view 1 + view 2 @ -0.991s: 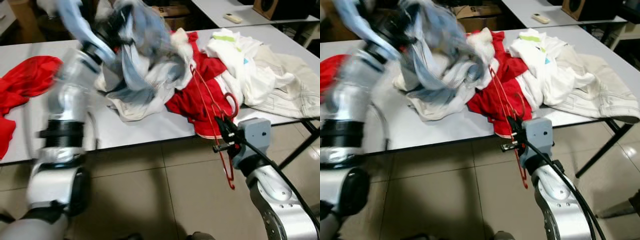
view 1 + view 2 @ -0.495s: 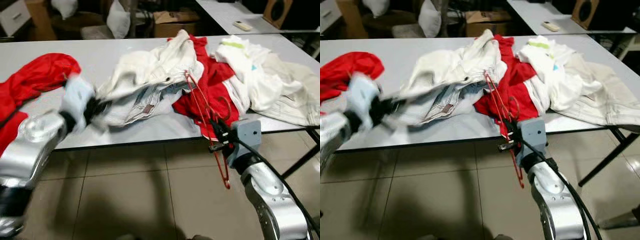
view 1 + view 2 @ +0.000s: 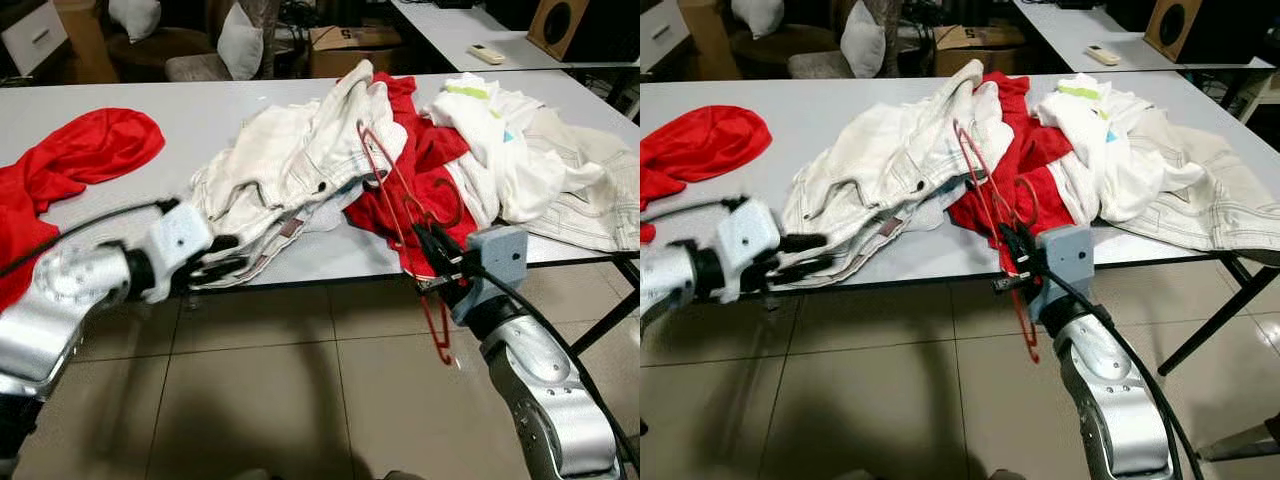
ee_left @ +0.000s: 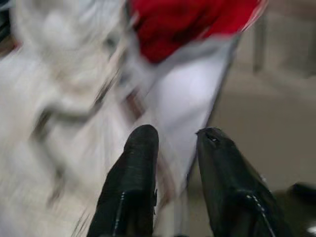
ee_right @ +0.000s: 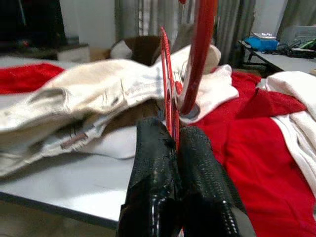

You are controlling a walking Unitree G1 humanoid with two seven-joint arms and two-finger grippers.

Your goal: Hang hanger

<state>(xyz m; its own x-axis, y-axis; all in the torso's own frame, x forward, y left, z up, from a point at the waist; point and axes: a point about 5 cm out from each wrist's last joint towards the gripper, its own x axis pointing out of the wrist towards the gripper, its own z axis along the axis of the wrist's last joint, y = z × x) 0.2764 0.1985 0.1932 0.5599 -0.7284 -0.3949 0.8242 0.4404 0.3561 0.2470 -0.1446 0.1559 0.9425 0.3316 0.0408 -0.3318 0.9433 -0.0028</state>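
Your right gripper (image 3: 437, 262) already has the red hanger (image 3: 405, 215). Its jaws are pressed tight on the thin red wire, and in the right wrist view you can see the wire running up between the two black fingers (image 5: 153, 182). The hanger is in the air at the front edge of the surface (image 3: 200, 120), on your right side. Its long way runs from up in front of the clothes down toward the floor: the top part is held up in front of the red shirt (image 3: 425, 165) and the white jeans (image 3: 290, 160), the hook curls just above the jaws, and the bottom end hangs down past the edge, below the gripper.

So the hanger is not off to one side of the jaws. It goes straight through them, up and down. It is already free of the clothes, held in the air.

Your left gripper (image 3: 800, 258) is raised at the front edge too, on your left, just beside the hem of the white jeans. Its jaws are a little apart and hold nothing. It is well apart from the hanger, so the right arm is the one to use.
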